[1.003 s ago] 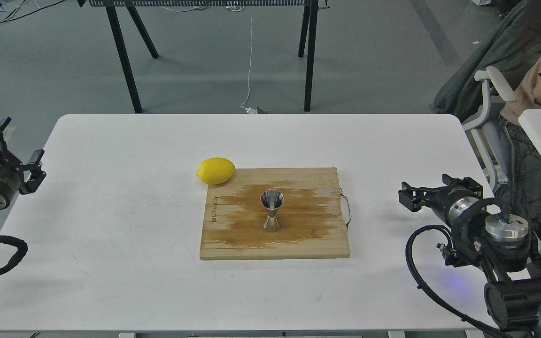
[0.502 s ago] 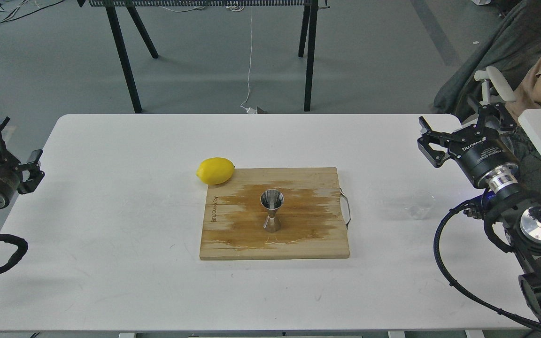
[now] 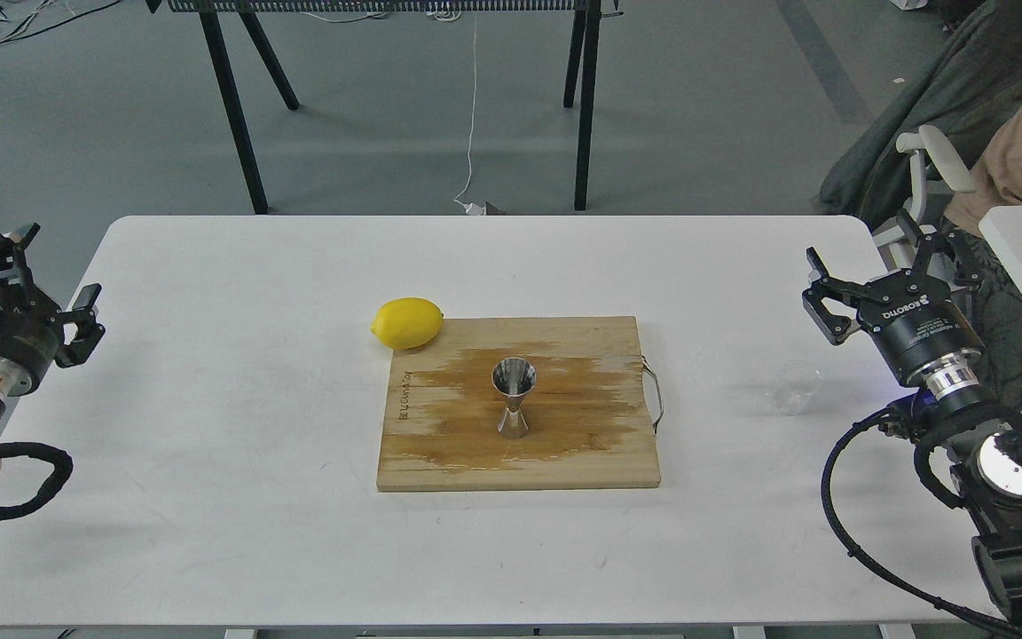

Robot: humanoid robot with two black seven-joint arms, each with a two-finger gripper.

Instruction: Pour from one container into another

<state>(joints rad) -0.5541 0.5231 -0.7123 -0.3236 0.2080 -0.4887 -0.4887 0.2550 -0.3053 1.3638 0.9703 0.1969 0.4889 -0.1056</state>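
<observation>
Landmark: wooden cutting board (image 3: pixel 582 461), rectangular, pale planks, lying flat near the middle of the smooth white table (image 3: pixel 209 497).

Far left of the board, at the table's left edge: left gripper (image 3: pixel 32 280), black, matte, angular. Its two fingers stand wide apart, nothing between them. A ribbed black cable loops below its silver wrist ring.

Just off the board's far-left corner: lemon (image 3: pixel 407 322), bright yellow, oval, dimpled skin, touching or nearly touching the board's edge; cannot tell which.

On the board: a broad dark wet-looking stain spreads across the middle planks, ragged at the margins. Burned lettering runs along the left edge, too small to read. The jigger (image 3: pixel 514 398) stands upright at the board's centre, inside the stain. Polished steel, hourglass form, wide cone on top, narrow waist, smaller cone as the foot. Mirror-bright inside the upper cup.

At the board's right edge: thin bent wire handle (image 3: pixel 656 395), metallic.

Right of the board, on bare table, well apart from it: glass cup (image 3: pixel 793 387), small, short, round, colourless and nearly invisible against the white top. Upright. Contents cannot be told.

Further right and slightly beyond the cup: right gripper (image 3: pixel 875 275), black, cylindrical body with white lettering, fingers splayed wide, holding nothing, clear of the cup.
</observation>
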